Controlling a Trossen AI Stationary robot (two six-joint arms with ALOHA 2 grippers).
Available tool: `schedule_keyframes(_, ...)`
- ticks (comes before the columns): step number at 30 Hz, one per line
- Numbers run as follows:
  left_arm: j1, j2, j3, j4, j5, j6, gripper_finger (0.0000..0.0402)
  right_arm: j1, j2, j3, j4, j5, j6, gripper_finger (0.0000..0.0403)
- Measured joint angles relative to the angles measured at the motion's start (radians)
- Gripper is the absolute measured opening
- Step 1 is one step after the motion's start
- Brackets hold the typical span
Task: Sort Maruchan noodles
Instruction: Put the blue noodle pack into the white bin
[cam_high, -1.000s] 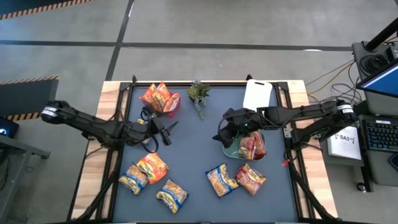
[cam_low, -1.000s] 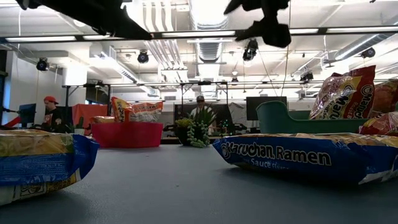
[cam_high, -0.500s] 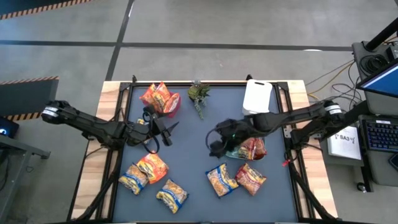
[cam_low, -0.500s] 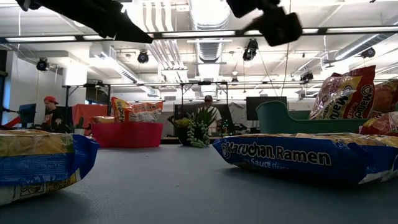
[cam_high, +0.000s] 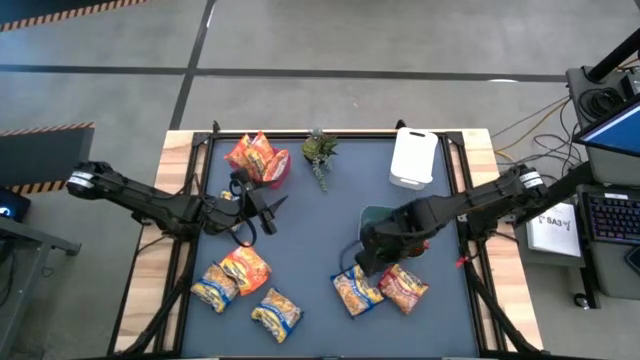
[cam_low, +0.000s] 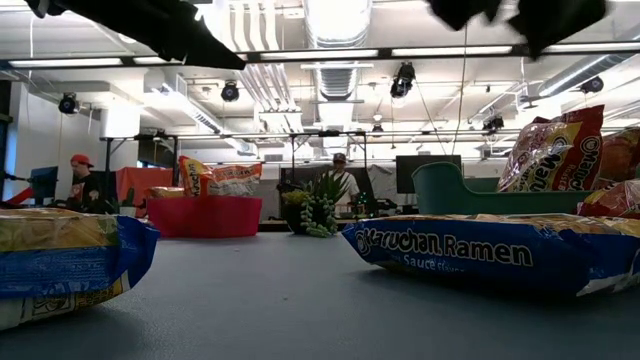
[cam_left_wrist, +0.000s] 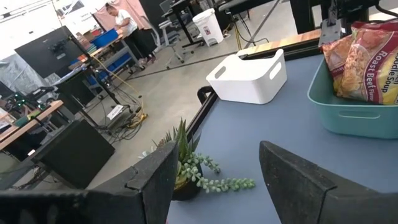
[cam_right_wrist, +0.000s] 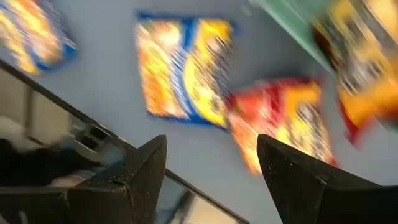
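A yellow-and-blue noodle packet (cam_high: 354, 290) lies flat at the table's near right, long axis slanted, beside a red packet (cam_high: 404, 286). The right gripper (cam_high: 362, 262) hovers above them, fingers parted, empty, hiding much of the teal bin (cam_high: 368, 215). Its wrist view blurs the print; the low view reads it. The left gripper (cam_high: 268, 208) waits open near the orange packets (cam_high: 255, 157)

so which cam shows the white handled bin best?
The left wrist view: the white plastic bin with cut-out handles shows whole, near the table's edge beside the teal bin. The high view shows only its top, small. The low and right wrist views don't show it.
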Motion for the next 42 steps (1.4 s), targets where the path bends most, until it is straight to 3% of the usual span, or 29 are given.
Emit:
schedule_keyframes(6,0.000,0.000,0.000,0.000,0.000,-0.003,0.0208,0.105,-0.018,-0.008,-0.169,0.045,0.109,0.0237)
schedule_keyframes(12,0.000,0.000,0.000,0.000,0.000,-0.004,0.0208,0.179,-0.050,-0.029,-0.202,0.133,0.218,0.0237)
schedule_keyframes(28,0.000,0.001,0.000,0.001,0.000,-0.005,0.0208,0.231,-0.070,-0.049,-0.181,0.184,0.163,0.0237)
schedule_keyframes(31,0.000,0.001,0.000,0.001,0.000,-0.005,0.0208,0.232,-0.071,-0.088,-0.107,0.160,0.159,0.0237)
schedule_keyframes(35,0.000,0.001,0.000,0.001,0.000,-0.005,0.0208,0.231,-0.071,-0.159,0.117,0.115,0.097,0.0237)
schedule_keyframes(42,0.000,0.001,0.000,0.001,0.000,-0.003,0.0208,0.186,-0.071,-0.218,0.466,0.235,-0.061,0.0235)
